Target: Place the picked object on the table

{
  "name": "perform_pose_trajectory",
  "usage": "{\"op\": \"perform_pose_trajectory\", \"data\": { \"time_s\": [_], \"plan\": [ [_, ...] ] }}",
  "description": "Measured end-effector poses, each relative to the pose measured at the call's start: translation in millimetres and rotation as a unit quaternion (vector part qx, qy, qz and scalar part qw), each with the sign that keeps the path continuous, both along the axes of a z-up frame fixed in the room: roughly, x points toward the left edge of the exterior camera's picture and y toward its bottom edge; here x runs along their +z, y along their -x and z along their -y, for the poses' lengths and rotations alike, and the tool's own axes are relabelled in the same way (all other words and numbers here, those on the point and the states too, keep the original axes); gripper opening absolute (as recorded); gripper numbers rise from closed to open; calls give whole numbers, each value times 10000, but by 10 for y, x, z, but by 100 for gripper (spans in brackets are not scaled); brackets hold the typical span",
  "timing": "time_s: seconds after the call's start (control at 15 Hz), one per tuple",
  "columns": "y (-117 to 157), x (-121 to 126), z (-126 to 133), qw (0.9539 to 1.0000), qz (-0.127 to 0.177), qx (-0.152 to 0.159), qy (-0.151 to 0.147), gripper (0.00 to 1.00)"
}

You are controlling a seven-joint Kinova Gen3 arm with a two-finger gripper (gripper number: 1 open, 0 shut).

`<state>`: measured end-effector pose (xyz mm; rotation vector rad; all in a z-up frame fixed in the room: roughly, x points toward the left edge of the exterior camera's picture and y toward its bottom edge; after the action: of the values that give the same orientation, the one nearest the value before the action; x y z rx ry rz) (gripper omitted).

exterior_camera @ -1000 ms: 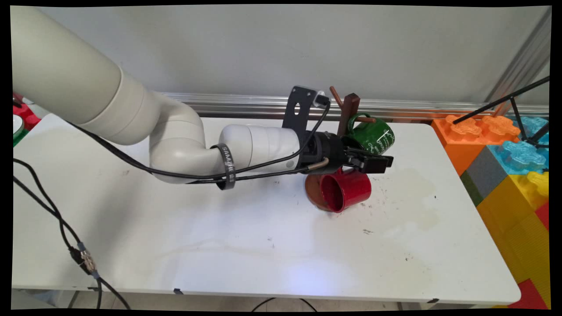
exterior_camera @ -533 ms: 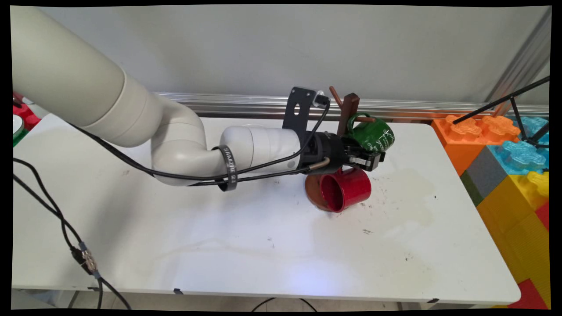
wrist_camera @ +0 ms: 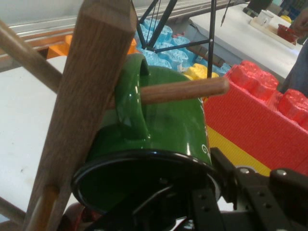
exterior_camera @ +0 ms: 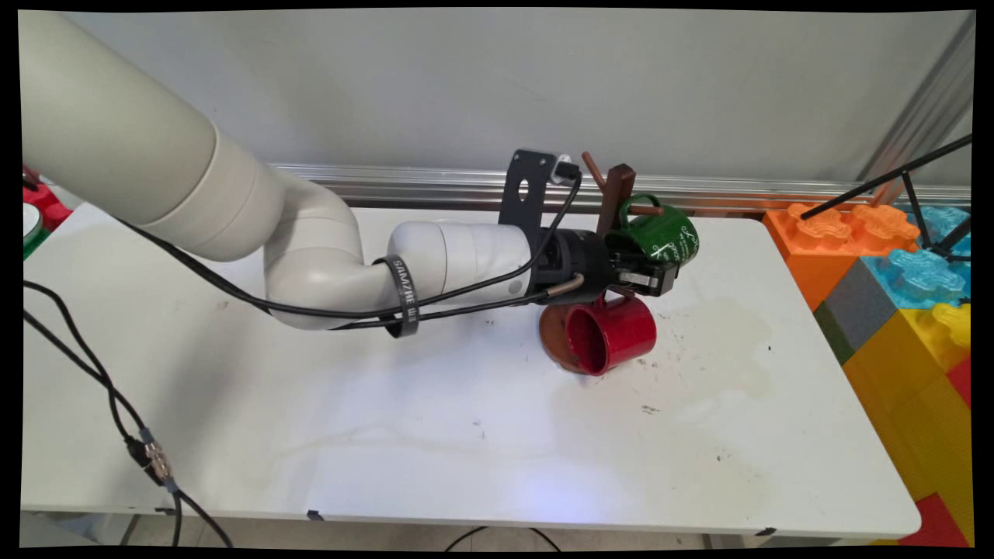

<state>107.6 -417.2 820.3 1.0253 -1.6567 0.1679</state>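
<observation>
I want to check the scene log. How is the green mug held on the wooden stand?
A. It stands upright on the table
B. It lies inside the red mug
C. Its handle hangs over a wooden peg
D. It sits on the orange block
C: in the hand view the green mug has its handle looped over a wooden peg of the wooden stand.

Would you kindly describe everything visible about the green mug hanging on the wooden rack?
The green mug is glossy, enamel-looking, with a dark rim and white lettering on its side. It hangs tilted by its looped handle on a wooden peg of the mug rack, mouth facing down toward the gripper. One of the fingers sits at its rim. A red mug hangs just below.
</observation>
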Motion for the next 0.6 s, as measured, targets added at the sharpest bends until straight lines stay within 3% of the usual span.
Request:
{"op": "perform_pose_trajectory", "data": {
  "time_s": [0.6],
  "plan": [
    [41, 145, -80, 9996, -116, -188, 147, 0]
  ]
}}
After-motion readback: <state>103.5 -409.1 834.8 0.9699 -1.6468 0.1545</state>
